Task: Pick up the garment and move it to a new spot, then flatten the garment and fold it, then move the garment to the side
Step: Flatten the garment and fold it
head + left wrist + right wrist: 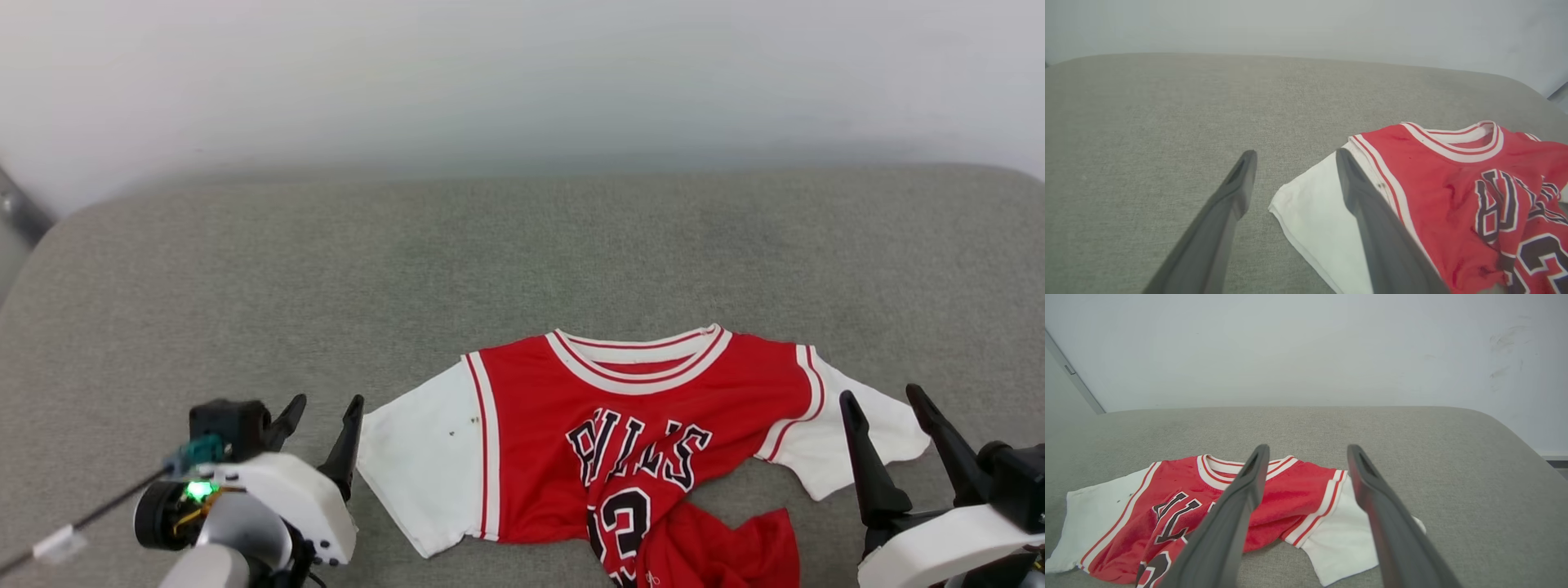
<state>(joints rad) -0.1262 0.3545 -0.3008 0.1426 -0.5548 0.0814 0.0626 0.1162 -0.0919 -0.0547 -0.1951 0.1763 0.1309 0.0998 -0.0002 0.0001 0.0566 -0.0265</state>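
The left gripper and right gripper, both with fingers spread and holding nothing, flank the garment, which lies front-up on the grey cushion, sleeves out, its lower half bunched up

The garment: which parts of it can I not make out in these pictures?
Garment hem: head view, cut off by the bottom edge.
Number: head view, partly hidden by crumpled folds.
Lettering: right wrist view, partly covered by a finger of the right gripper.
Dark specks on the white sleeve: too small to identify.
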